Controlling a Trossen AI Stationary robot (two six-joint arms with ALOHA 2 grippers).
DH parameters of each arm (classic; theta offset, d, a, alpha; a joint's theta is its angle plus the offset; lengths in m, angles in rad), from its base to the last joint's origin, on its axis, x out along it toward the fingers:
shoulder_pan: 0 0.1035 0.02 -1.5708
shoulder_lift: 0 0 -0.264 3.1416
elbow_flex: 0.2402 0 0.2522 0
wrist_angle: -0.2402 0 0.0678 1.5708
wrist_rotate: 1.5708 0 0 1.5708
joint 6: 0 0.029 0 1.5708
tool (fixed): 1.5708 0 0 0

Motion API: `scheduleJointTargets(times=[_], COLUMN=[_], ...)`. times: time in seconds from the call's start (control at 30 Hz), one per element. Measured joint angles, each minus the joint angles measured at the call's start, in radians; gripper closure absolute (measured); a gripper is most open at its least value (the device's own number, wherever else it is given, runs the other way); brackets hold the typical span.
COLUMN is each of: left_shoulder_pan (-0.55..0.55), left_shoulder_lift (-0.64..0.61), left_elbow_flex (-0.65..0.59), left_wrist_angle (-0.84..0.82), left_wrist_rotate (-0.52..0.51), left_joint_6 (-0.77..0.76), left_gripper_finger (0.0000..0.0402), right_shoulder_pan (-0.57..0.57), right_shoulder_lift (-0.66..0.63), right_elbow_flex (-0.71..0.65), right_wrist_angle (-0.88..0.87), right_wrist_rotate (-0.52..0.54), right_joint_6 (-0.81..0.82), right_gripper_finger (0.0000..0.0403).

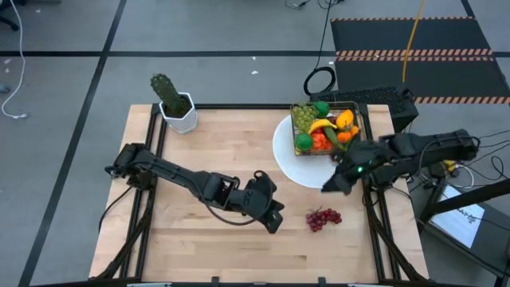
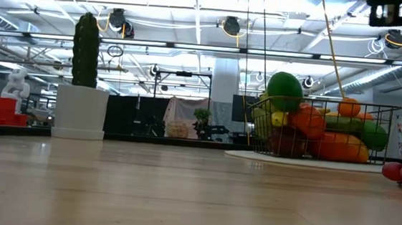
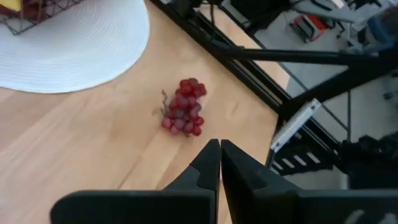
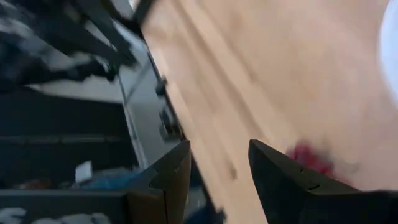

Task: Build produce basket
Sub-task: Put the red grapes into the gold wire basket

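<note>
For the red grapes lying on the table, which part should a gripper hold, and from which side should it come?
Probably from straight above. The red grapes lie flat on the bare table, apart from the white plate, so nothing blocks the way. The fingers would best close across the narrower width of the cluster, since the thin stem looks too small to hold.

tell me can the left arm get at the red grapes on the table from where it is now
Probably yes. The red grapes lie alone on bare wood, apart from the plate, just ahead of the left gripper. Nothing sits between, but its fingers are shut and must open.

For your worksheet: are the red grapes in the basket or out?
Out: the red grapes lie on the table, apart from the basket.
</note>
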Motion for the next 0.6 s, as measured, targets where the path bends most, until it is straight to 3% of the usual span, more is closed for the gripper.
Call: scheduleJointTargets(times=[0.3, 0.43, 0.6], left_shoulder_pan=[-0.025, -0.015, -0.014], left_shoulder_lift=[-0.013, -0.038, -0.110], left_elbow_flex=[0.000, -0.001, 0.000], left_wrist_angle=[-0.127, -0.170, -0.234], left_wrist_rotate=[0.006, 0.074, 0.078], left_joint_6=[0.067, 0.147, 0.213], left_gripper_finger=[0.0389, 0.0382, 0.0397], right_shoulder_pan=[0.265, 0.350, 0.402], right_shoulder_lift=[0.179, 0.255, 0.317], right_elbow_flex=[-0.002, -0.032, -0.148], right_wrist_angle=[-0.034, -0.024, 0.009], right_wrist_rotate=[0.001, 0.000, -0.024], right_joint_6=[0.257, 0.366, 0.465], right_gripper_finger=[0.0259, 0.0291, 0.0347])
